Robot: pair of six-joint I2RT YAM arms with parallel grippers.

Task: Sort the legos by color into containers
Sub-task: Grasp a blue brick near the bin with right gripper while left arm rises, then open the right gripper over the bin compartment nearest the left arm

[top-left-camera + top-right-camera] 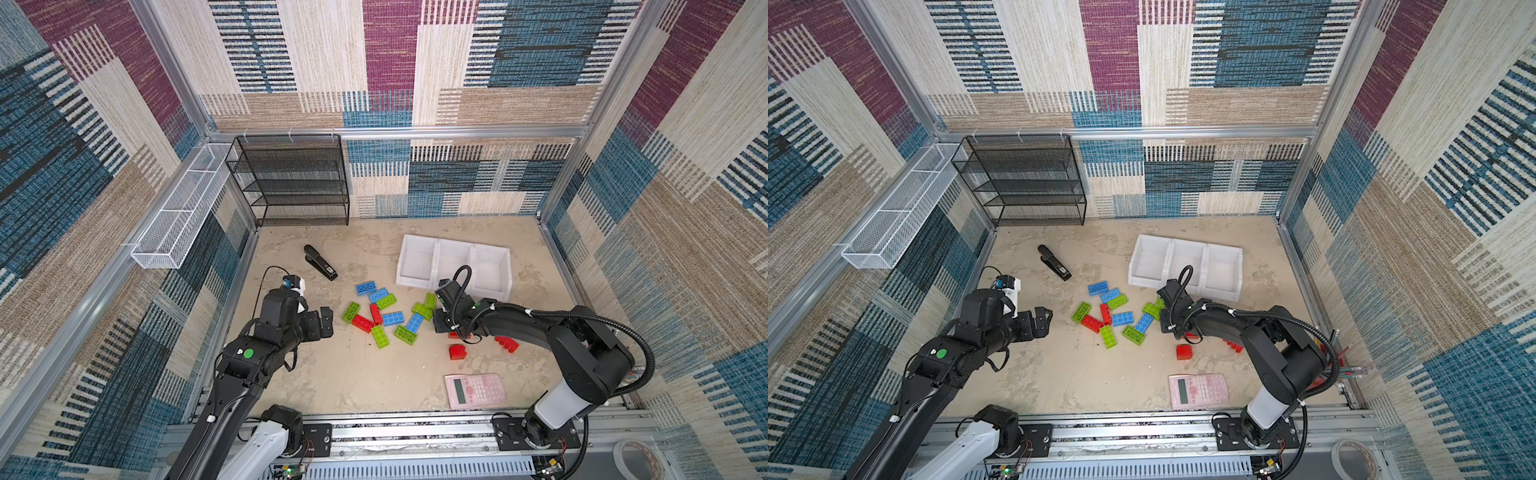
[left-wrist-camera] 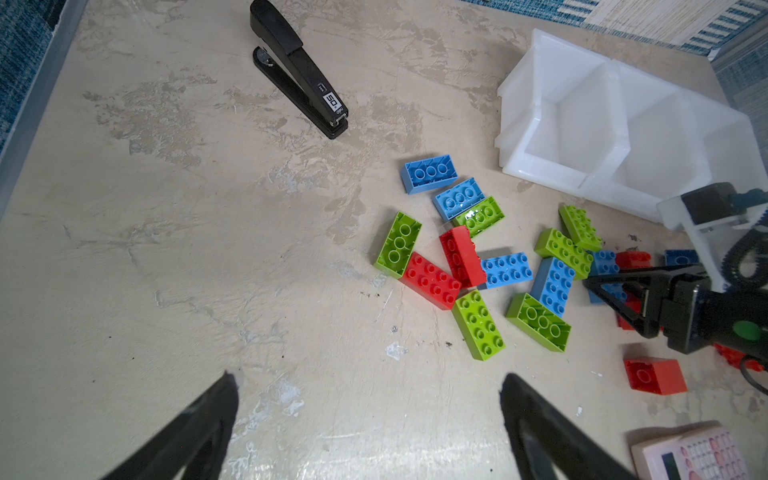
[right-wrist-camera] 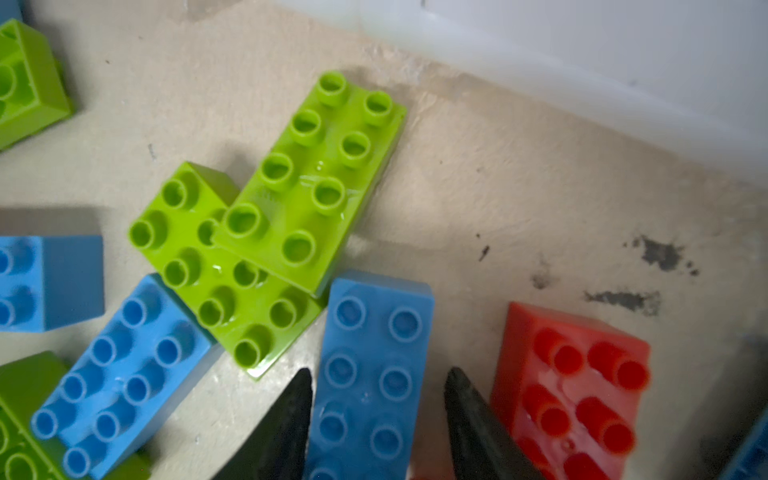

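Observation:
Several blue, lime green and red legos (image 1: 382, 311) lie scattered on the table's middle. Behind them stand three white containers (image 1: 415, 240) in a row, and they look empty. My right gripper (image 3: 379, 372) is low over the pile's right end and straddles a blue lego (image 3: 374, 332). One finger touches its side and a gap shows at the other finger, so it is open. A red lego (image 3: 573, 374) lies right beside it, and two green legos (image 3: 316, 178) overlap just beyond. My left gripper (image 2: 366, 376) hovers wide open left of the pile, holding nothing.
A red cube lego (image 1: 457, 351) and a red brick (image 1: 507, 344) lie near the right arm. A pink calculator (image 1: 475, 390) sits at the front, a black stapler (image 1: 320, 262) behind the pile. A black mesh rack (image 1: 291, 183) and a white wire basket (image 1: 178, 212) line the back left.

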